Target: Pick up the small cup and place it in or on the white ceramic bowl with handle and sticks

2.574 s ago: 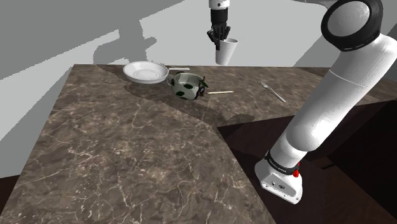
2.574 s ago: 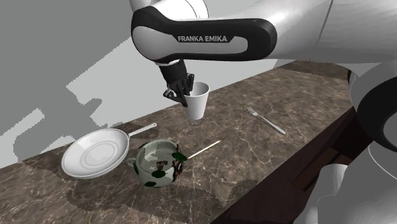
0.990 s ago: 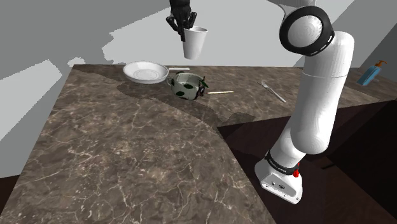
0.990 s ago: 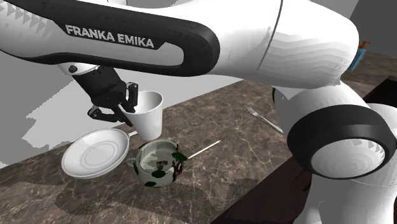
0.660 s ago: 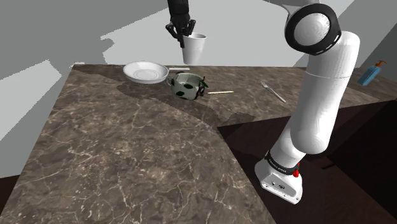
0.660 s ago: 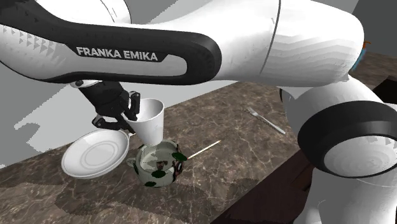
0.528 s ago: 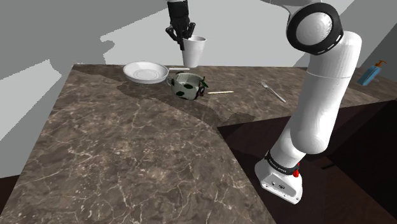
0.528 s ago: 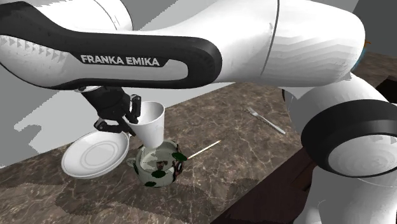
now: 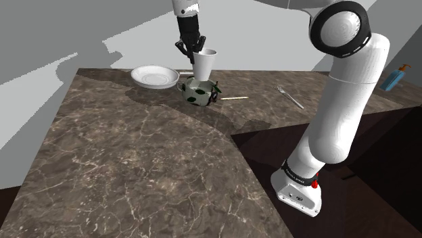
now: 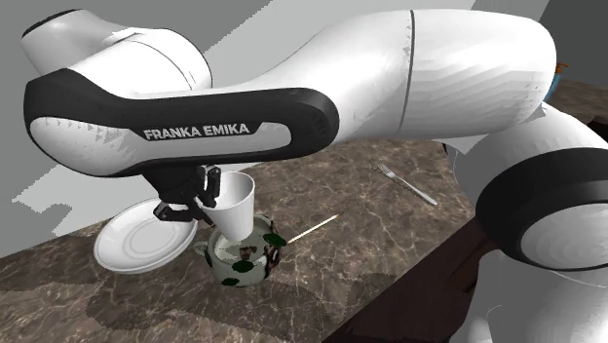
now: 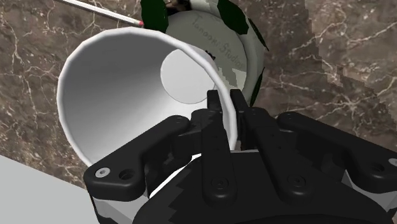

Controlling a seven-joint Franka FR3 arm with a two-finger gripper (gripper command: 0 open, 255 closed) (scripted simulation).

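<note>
- Shoulder view — a shallow white pan (image 9: 155, 76) with a thin handle lies on the veined brown marble counter (image 9: 135, 155).
- Just right of it, the black gripper (image 9: 194, 47) has its fingers clamped on the rim of the small cup (image 9: 205, 63). The cup is a plain white taper held just over the green-blotched white bowl (image 9: 198, 90).
- Further right lie a thin stick (image 9: 234, 99), a fork (image 9: 290, 97) and a blue bottle (image 9: 393, 78).
- Wrist view adds one finger inside the rim, one outside, and the cup's flat round bottom.
</note>
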